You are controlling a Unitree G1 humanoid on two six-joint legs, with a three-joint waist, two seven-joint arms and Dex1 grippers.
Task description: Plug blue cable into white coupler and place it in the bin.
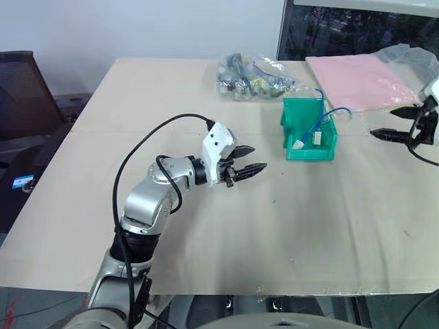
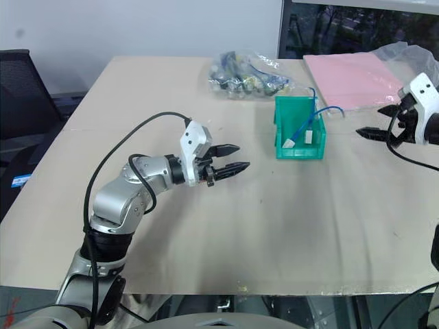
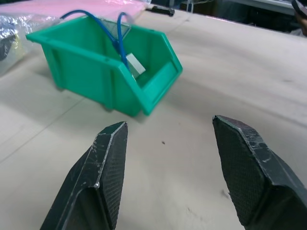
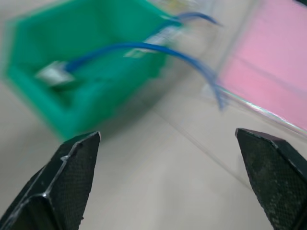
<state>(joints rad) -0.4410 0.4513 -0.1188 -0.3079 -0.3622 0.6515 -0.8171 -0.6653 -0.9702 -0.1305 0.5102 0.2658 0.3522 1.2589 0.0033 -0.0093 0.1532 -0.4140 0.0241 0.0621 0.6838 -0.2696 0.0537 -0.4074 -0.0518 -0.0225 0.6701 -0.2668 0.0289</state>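
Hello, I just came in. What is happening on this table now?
The blue cable lies in the green bin, with the white coupler inside and one cable end hanging over the bin's side. Neither gripper holds anything: the left gripper hovers open over the table, and the right gripper is open beside the bin.

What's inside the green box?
Inside the bin lies the white coupler with the blue cable running up from it and looping out over the wall. The wall hides the bin's floor nearest the robot.
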